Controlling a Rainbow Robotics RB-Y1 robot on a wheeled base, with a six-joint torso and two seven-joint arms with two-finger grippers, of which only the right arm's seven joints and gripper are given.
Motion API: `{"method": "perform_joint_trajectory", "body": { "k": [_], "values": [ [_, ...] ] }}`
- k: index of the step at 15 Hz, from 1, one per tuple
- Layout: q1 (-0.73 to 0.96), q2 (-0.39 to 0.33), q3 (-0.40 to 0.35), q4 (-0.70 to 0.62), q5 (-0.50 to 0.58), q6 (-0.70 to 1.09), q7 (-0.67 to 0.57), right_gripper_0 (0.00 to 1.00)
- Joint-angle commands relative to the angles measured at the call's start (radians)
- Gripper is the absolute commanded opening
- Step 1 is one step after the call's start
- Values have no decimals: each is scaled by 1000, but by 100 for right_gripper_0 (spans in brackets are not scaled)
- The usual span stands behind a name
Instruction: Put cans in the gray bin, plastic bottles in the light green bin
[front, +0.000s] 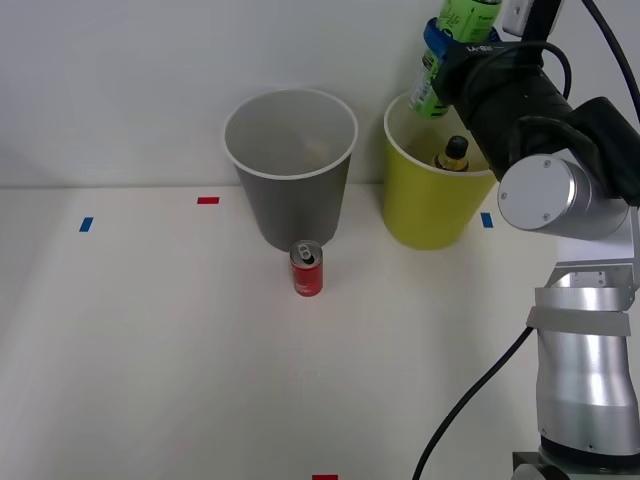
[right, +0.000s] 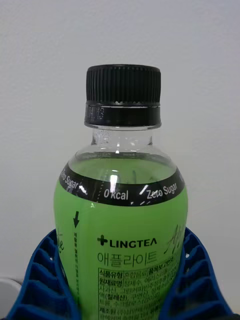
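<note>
1. The gray bin (front: 291, 165) stands on the table (front: 150, 350); nothing is visible on the part of its pale inside that shows.
2. The green bin (front: 432, 200) stands just right of the gray bin; an amber bottle (front: 453, 154) with a dark cap sits inside it.
3. The can (front: 307, 268) stands upright just in front of the gray bin.
4. The right gripper (right: 120, 285) is opening to let go of the green bottle (right: 121, 220), its blue fingers (right: 42, 280) at both sides, above the green bin's rim.
</note>
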Motion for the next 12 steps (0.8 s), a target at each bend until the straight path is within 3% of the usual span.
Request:
{"method": "perform_joint_trajectory", "body": {
  "k": [1,4,6,12],
  "values": [
    [1,1,-1,0,0,0,-21,66],
    [-10,0,10,84,-25,-98,-22,90],
    [-20,0,13,113,-25,-126,-21,100],
    [-19,-15,22,93,-105,-124,-7,100]
  ]
}}
